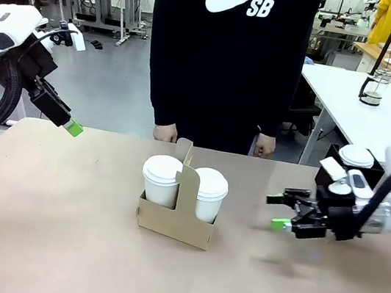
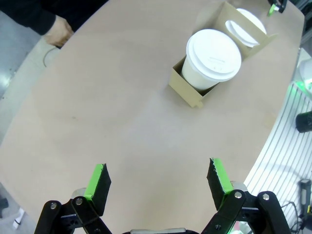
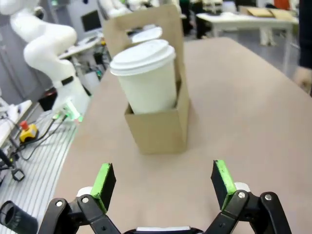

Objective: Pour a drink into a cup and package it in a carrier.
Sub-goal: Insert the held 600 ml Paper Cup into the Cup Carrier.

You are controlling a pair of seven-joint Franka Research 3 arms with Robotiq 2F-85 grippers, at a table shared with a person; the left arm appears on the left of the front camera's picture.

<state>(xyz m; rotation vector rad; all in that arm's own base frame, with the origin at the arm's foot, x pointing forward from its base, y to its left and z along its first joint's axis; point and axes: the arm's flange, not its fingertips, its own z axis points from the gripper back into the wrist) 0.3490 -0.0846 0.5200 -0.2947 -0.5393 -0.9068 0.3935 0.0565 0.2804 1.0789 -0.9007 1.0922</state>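
Brown bench (image 1: 54, 243) fills the room's middle. Your left claw (image 2: 158, 183) hangs with fingers apart, holding nothing, well away from the carrier (image 1: 176, 221). Two lidded cups (image 1: 161, 178) sit inside it. Your right claw (image 1: 280, 211), near its right side, gapes too. Packing looks done; next, pull back.

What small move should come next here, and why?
Probably just draw the right gripper back from the carrier. Both lidded cups already sit in it, and both grippers, the left gripper too, are open and empty, so packaging looks done.
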